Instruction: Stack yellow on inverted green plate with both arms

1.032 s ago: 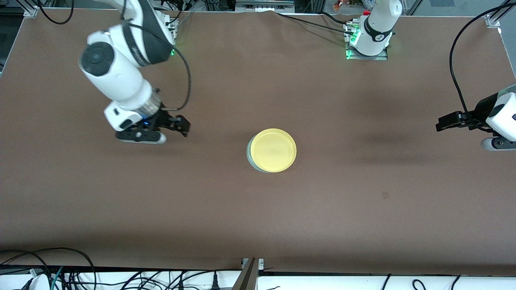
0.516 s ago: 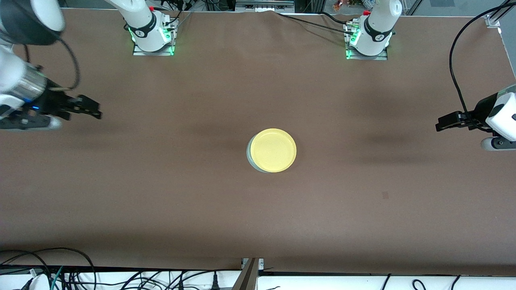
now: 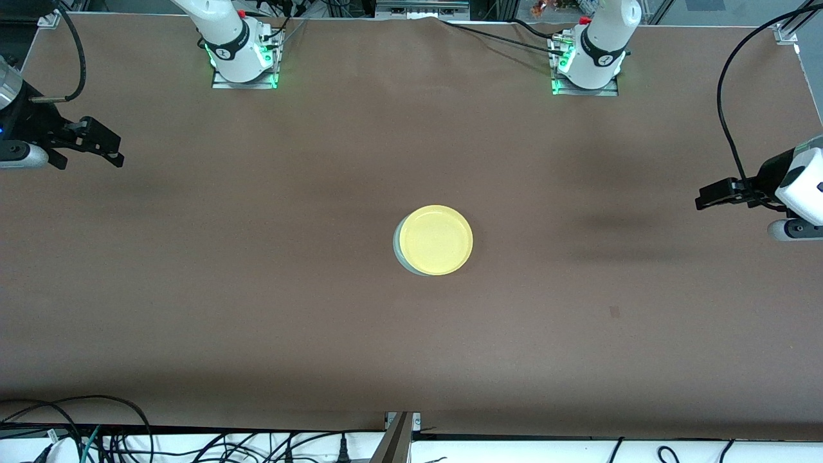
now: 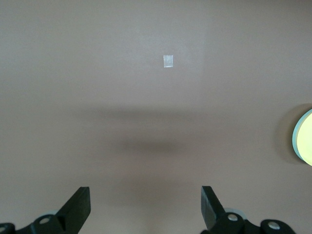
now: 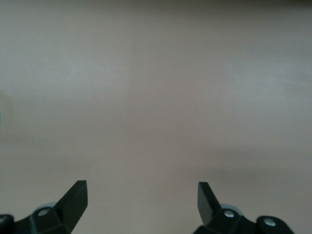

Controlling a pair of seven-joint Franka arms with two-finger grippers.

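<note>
The yellow plate (image 3: 436, 240) lies on top of the pale green plate (image 3: 397, 247) at the middle of the brown table; only a thin crescent of the green plate's rim shows, toward the right arm's end. An edge of the stack also shows in the left wrist view (image 4: 304, 136). My right gripper (image 3: 96, 143) is open and empty over the table's edge at the right arm's end, also seen in its wrist view (image 5: 142, 195). My left gripper (image 3: 710, 194) is open and empty at the left arm's end, waiting; its wrist view (image 4: 145, 200) shows mostly bare table and the edge of the plate stack.
A small pale square mark (image 3: 614, 312) sits on the table nearer the front camera, toward the left arm's end; it shows in the left wrist view (image 4: 168, 61). Arm bases (image 3: 241, 54) (image 3: 588, 61) stand along the top. Cables (image 3: 96, 437) hang by the front edge.
My right arm has swung away from beside the plates out to its own end of the table, gripper open and empty. The plates and the left arm have not moved.
</note>
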